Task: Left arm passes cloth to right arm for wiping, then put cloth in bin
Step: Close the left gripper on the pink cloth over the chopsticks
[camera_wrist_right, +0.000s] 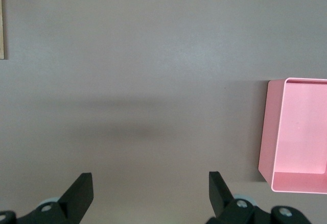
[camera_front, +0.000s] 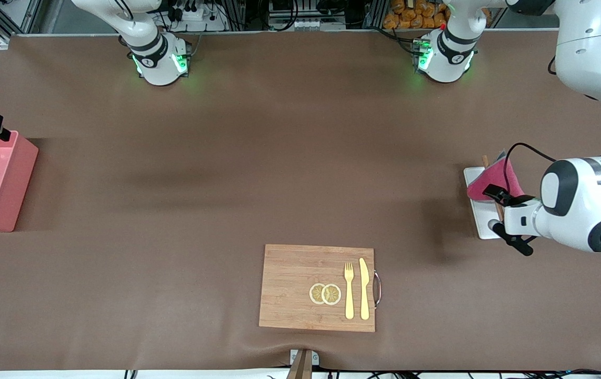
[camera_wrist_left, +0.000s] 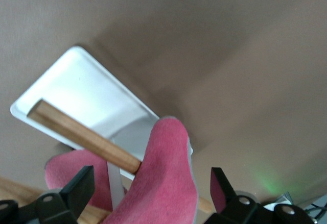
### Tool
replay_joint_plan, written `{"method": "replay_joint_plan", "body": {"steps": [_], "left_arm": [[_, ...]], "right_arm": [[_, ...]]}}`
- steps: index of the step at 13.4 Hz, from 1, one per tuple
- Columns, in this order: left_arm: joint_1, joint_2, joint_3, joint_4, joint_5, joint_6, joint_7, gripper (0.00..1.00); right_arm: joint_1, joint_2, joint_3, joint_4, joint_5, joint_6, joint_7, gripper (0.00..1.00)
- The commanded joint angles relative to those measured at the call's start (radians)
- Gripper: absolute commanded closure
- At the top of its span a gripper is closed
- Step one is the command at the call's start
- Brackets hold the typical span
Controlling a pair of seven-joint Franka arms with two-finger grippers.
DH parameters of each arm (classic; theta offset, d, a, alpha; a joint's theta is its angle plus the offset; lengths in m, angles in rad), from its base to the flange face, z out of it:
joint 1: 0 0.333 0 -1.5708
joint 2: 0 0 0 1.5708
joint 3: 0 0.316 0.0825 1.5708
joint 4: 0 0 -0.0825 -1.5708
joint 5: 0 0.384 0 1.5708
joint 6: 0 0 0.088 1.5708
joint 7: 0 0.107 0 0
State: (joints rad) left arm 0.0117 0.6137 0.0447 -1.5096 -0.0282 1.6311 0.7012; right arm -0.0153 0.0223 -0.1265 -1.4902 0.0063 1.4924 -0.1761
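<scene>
- The bin [camera_front: 22,181] sits at mid-height of the front view, at the right arm's end of the table. It is a pink plastic box with straight walls, and you see its smooth pink floor.
- The white flat tray [camera_front: 482,223] lies at mid-height at the left arm's end. It holds a wooden stick [camera_wrist_left: 82,132] and the cloth [camera_front: 490,181].
- The cloth is magenta-red and fuzzy with a grey edge. It lies draped over the stick and stands up in a fold.
- Your left gripper [camera_wrist_left: 148,191] is over the tray. Its fingers are spread wide with the cloth fold between them, and neither pad presses on it.
- Your right gripper [camera_wrist_right: 148,191] is over the bin's edge, fingers wide apart and holding nothing.
- The table [camera_front: 258,173] has a matte brown cover. Cables and metal framing run along the upper edge of the front view.
- A wooden board [camera_front: 290,287] with a metal handle lies low in the middle of the front view. On it are two lemon slices [camera_front: 326,293], a yellow fork [camera_front: 349,290] and a yellow knife [camera_front: 364,288].
</scene>
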Motion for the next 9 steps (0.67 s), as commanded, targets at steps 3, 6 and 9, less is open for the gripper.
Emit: {"method": "replay_joint_plan", "body": {"steps": [3,6,9], "left_arm": [[0.001,0.0,0.003,-0.044,-0.009,-0.016,-0.043,0.0],[0.001,-0.011,0.003,-0.052,-0.009,-0.019,-0.04,0.58],[-0.001,-0.015,0.006,-0.055,-0.007,-0.057,-0.048,1.0]], "right_arm": [[-0.018,0.007,0.016,-0.002,-0.002,-0.004,0.0,0.0],[-0.018,0.007,0.016,-0.002,-0.002,-0.004,-0.002,0.0],[-0.02,0.007,0.016,-0.001,-0.002,-0.003,-0.003,0.0]]}}
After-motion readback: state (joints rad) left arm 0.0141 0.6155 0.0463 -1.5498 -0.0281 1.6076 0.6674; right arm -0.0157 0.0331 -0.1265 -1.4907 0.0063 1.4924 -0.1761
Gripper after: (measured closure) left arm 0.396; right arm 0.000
